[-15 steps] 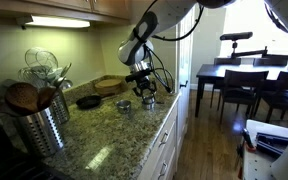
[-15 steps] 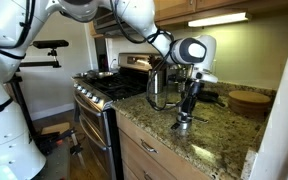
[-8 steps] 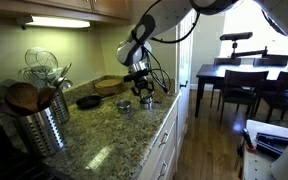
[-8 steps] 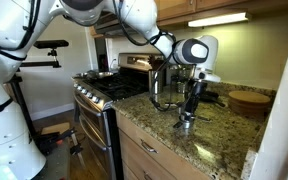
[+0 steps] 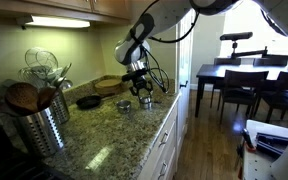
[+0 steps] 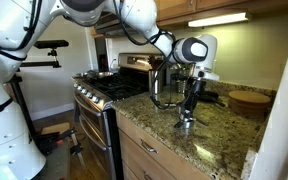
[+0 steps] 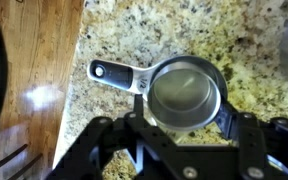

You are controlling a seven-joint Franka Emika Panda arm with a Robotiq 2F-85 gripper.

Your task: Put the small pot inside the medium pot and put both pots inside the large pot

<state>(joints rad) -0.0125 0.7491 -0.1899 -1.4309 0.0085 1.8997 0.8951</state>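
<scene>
The hand (image 7: 184, 128) is hanging straight down over a silver pot (image 7: 184, 92). Its fingers (image 7: 136, 128) are standing one on each side of the round wall, spread about as wide as the pot itself. Whether they are pinching the rim or standing just clear of it, I cannot tell (any gap is too thin to see). The pot is sitting upright on the counter (image 7: 174, 25) with its handle (image 7: 114, 75) sticking out sideways. That is probably why the hand is set across the round body, where the handle is not getting between the fingers. A second ring is showing inside the rim. It may be a smaller pot nested there or only the pot's own floor (I cannot say which).

In an exterior view a silver pot (image 5: 123, 104) is sitting just beside the hand, with nothing lying between the two. I am taking it for the large pot, since it looks wider and dark inside.

A black frying pan (image 5: 88, 101) and a wooden bowl (image 5: 110, 85) are lying farther back, and a steel utensil holder (image 5: 42, 125) is standing well apart, so none is blocking the way. The handle tip is lying near the counter edge, with the wooden floor (image 7: 34, 95) below (a nudge that way could be risky).
</scene>
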